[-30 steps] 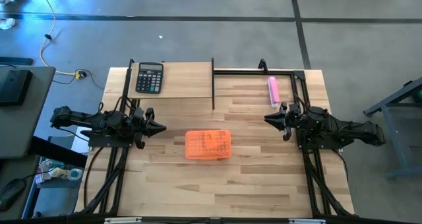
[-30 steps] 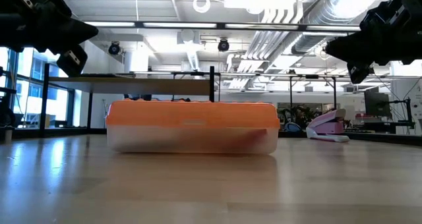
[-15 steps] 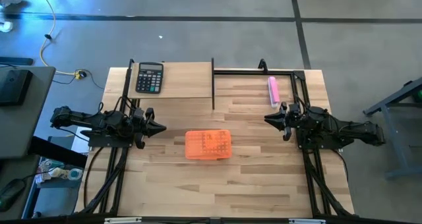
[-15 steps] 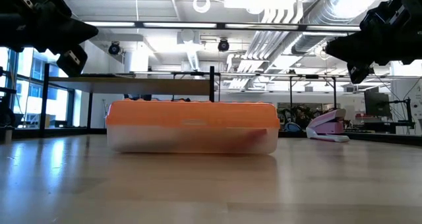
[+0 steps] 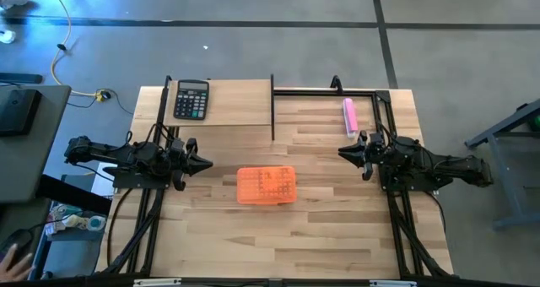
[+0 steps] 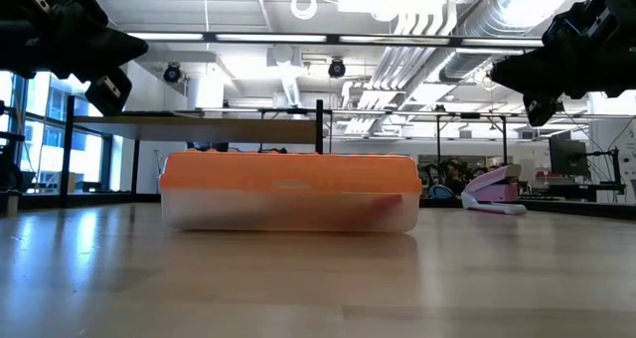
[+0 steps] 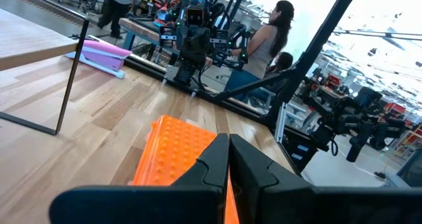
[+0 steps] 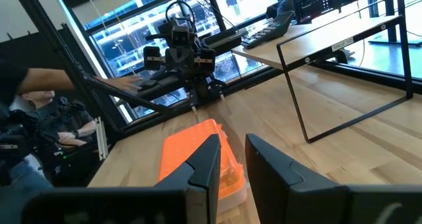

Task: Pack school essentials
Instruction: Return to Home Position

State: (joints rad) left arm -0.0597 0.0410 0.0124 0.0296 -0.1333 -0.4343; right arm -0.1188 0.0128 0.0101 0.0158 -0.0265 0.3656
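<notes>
One orange box (image 5: 267,186), lid shut, sits mid-way on the bench (image 5: 337,228), well apart from both grippers. Fingers: left gripper (image 5: 207,161) together, right gripper (image 5: 342,151) slightly apart. Judged light, stiff and slippery; hold across its narrow width.

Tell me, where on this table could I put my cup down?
Widest bare wood lies between the orange plastic box and the edge of the wooden table farthest from the black calculator. Crowded: beside the left tool and right tool, flanking the box.
</notes>
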